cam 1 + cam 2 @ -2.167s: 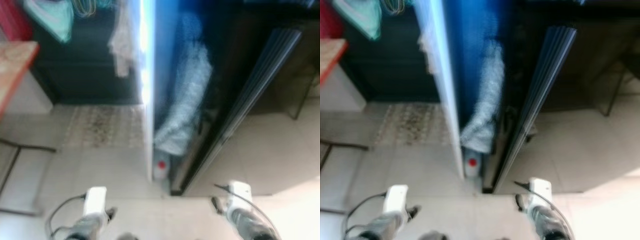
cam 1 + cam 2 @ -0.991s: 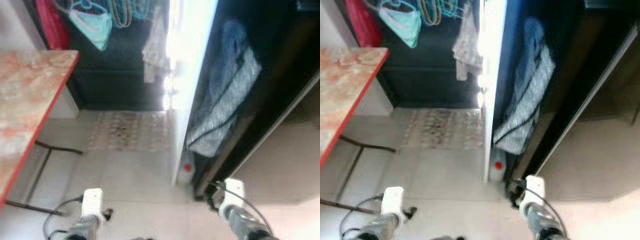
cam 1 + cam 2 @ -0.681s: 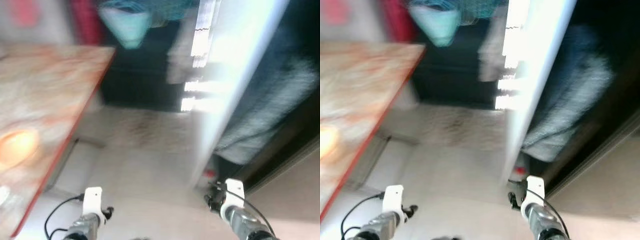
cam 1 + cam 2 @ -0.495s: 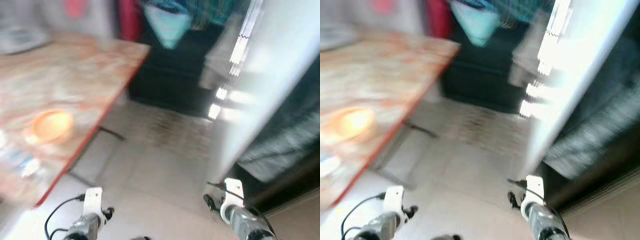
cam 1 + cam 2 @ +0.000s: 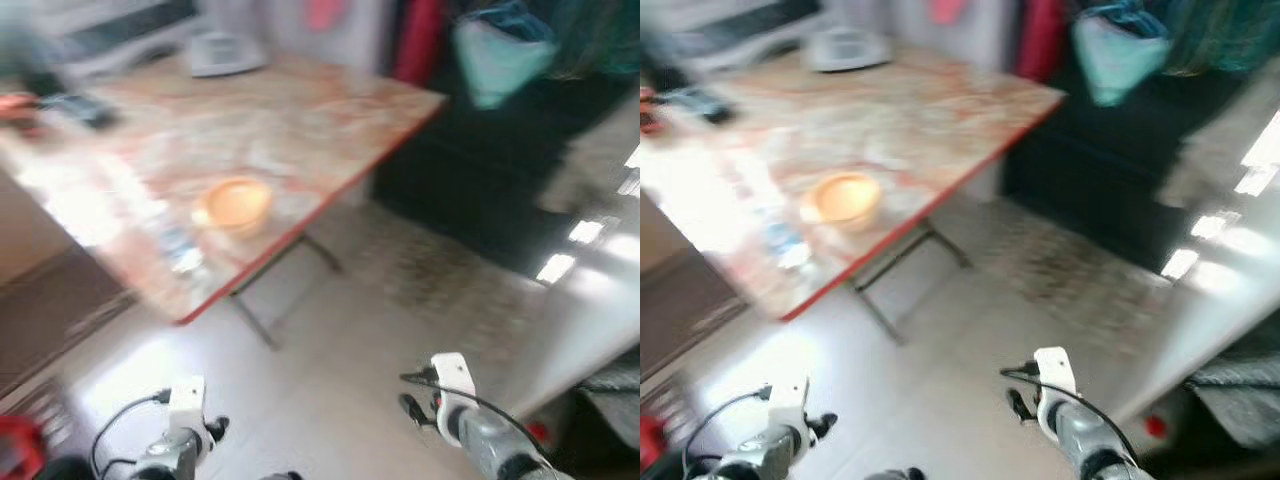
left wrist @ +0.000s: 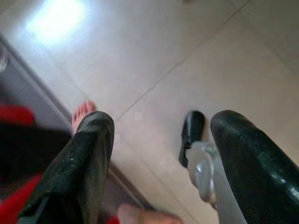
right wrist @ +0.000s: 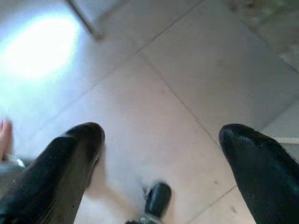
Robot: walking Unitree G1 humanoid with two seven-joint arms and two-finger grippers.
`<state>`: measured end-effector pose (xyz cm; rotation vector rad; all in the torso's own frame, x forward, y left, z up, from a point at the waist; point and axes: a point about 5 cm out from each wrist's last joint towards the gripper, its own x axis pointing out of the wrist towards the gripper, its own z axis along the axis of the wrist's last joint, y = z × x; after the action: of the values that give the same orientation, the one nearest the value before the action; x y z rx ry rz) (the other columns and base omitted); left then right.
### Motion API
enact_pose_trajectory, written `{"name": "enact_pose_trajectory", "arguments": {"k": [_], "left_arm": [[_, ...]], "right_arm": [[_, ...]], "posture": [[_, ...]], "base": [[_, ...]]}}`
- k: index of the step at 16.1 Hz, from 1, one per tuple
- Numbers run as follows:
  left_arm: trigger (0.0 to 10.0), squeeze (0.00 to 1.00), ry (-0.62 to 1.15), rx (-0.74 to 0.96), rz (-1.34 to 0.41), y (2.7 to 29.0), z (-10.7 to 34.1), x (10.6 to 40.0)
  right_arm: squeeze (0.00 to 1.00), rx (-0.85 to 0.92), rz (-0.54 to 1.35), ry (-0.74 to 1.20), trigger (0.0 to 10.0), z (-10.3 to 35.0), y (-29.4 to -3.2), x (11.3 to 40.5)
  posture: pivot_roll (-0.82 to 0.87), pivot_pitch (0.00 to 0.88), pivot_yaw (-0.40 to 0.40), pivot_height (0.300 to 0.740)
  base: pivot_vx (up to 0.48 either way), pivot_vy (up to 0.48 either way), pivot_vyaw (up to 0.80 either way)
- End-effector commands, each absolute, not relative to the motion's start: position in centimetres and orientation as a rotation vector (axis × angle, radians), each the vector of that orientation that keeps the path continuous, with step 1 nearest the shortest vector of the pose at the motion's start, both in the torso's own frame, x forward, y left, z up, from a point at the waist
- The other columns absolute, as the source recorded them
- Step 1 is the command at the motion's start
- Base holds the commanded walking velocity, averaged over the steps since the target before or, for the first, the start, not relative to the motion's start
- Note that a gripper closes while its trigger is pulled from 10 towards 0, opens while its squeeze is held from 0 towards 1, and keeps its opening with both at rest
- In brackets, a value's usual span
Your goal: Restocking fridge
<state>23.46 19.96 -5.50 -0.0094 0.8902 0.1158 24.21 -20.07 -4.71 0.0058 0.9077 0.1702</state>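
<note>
Everything in the head views is blurred. At far left, the red-edged table (image 5: 330,110) carries an orange bowl (image 5: 233,203), with a white appliance (image 5: 843,47) at its far end. Below it, the left gripper (image 6: 159,123) hangs low over pale floor tiles (image 6: 154,51), its fingers (image 6: 88,154) spread wide with nothing between them. The left wrist view also takes in a person's bare foot (image 6: 83,112) on the tiles.

Further right, the right gripper (image 7: 161,135) also hangs low over the tiles, wide open and empty. A patterned mat (image 5: 1080,265) lies beyond it, and teal cloth (image 5: 1115,55) hangs above.

At the right edge stands a white door panel (image 5: 1230,300), whether the fridge's I cannot tell. Its long axis slants from upper right down toward the floor, where a red-capped bottle (image 5: 1155,427) sits at its foot.
</note>
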Motion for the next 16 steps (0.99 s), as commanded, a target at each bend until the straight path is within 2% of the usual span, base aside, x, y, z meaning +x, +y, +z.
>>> {"name": "enact_pose_trajectory", "arguments": {"k": [1,3,5,7,11,16], "left_arm": [[10.0,0.0,0.899,0.005,0.123,20.27,-5.71,23.06],[10.0,0.0,0.888,0.0,0.141,20.32,-5.66,23.12],[10.0,0.0,0.862,-0.001,0.16,20.4,-5.5,23.29],[10.0,0.0,0.858,-0.001,0.158,20.4,-5.44,23.38],[10.0,0.0,0.827,0.008,0.164,20.44,-5.24,23.6],[10.0,0.0,0.759,0.024,0.197,20.58,-4.83,23.96]], "right_arm": [[0.0,0.0,0.177,0.908,10.0,-4.68,-19.91,24.3],[0.0,0.058,0.113,0.902,10.0,-4.78,-20.04,24.2],[0.0,0.211,-0.039,0.87,10.0,-4.99,-20.15,24.01],[0.0,0.191,-0.034,0.855,10.0,-4.84,-20.2,24.2],[0.0,0.26,-0.082,0.867,10.0,-5.01,-20.09,24.03],[0.0,0.259,-0.088,0.873,10.0,-5.03,-20.2,23.99]], "posture": [[0.11,0.079,0.0,0.74],[0.12,0.079,0.0,0.74],[0.13,0.081,-0.002,0.74],[0.14,0.081,0.007,0.74],[0.15,0.086,0.007,0.74],[0.14,0.09,0.004,0.74]], "base": [[0.0,0.0,0.8],[0.0,0.0,0.31],[0.0,0.0,0.0],[0.0,0.0,0.0],[0.0,0.0,0.71],[0.0,0.0,0.0]]}}
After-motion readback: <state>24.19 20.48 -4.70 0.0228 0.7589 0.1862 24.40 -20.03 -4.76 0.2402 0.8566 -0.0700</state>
